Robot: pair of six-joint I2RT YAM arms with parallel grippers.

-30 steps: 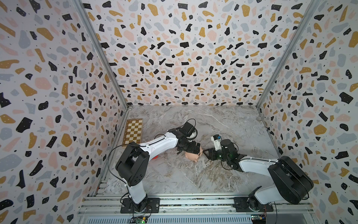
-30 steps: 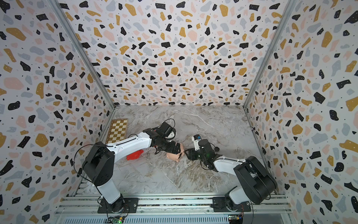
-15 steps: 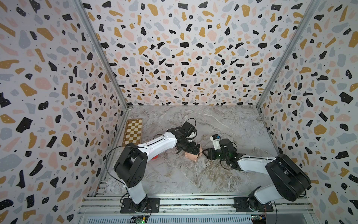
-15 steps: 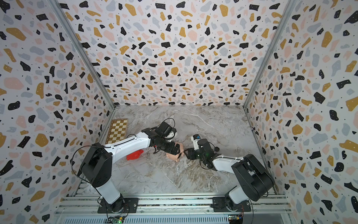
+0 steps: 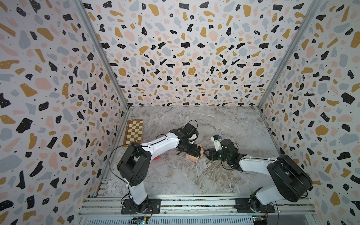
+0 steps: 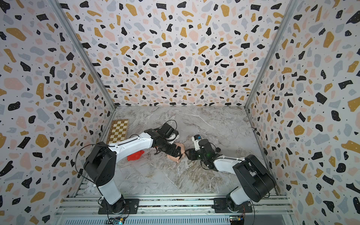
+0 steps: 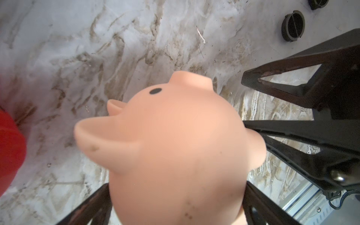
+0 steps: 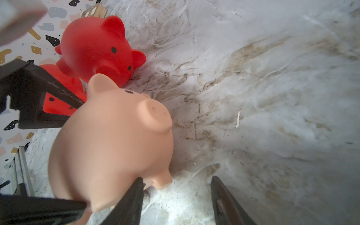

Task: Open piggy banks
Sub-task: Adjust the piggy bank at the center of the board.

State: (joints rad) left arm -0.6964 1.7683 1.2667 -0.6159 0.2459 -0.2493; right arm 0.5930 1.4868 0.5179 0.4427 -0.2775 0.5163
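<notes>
The peach-pink piggy bank (image 7: pixel 175 146) lies mid-table in both top views (image 5: pixel 193 158) (image 6: pixel 172 158). My left gripper (image 5: pixel 194 152) is open around its body, one finger on each flank. My right gripper (image 8: pixel 177 194) is open just beside the pig, with only bare table between its fingers. One of its fingers (image 8: pixel 132 202) sits close to the pig's belly and front leg. Two red piggy banks, one (image 8: pixel 97 48) and another (image 8: pixel 58 97) partly hidden, lie behind the peach one under the left arm (image 6: pixel 135 154). The peach pig's belly plug is hidden.
Two round black plugs (image 7: pixel 293 25) (image 7: pixel 317 3) lie loose on the marble table beyond the right gripper. A small chessboard (image 5: pixel 134 131) lies flat by the left wall. Terrazzo-patterned walls close in three sides, and a metal rail (image 5: pixel 194 203) runs along the front.
My right gripper has edged slightly closer to the peach pig. The left gripper and the pig have stayed where they were.
</notes>
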